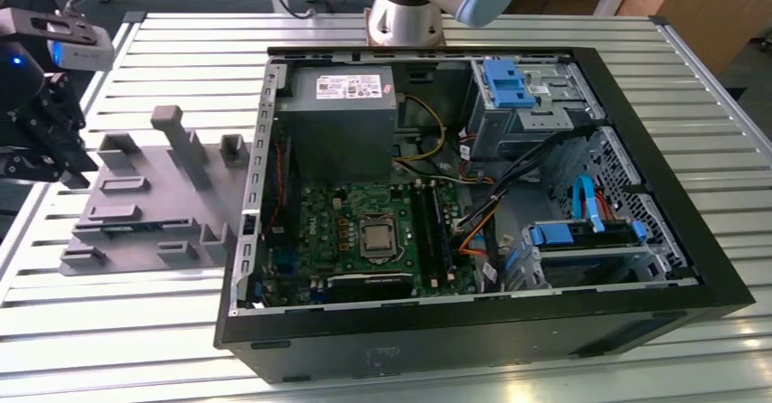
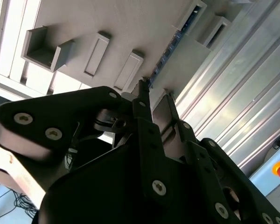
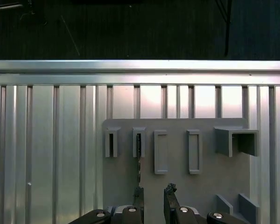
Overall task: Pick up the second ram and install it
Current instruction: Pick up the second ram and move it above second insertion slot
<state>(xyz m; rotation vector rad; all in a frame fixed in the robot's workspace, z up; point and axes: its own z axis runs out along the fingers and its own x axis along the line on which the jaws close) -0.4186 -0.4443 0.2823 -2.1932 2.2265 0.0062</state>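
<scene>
One ram, one holder, one computer

Table: seemingly plastic holder, computer case

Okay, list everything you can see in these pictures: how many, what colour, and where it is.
computer case: one, black, open, on the table
motherboard: one, green, inside the case
power supply: one, grey, inside the case
drive-bay clips: two, blue, inside the case on the exterior view's right
holder: one, grey, slotted, on the table to the exterior view's left of the case
second ram: one, blue-green, standing on edge in the holder
table: one, silver, slatted
arm: one, silver-grey, base behind the case
end effector: one, black, open, over the holder by the ram
</scene>
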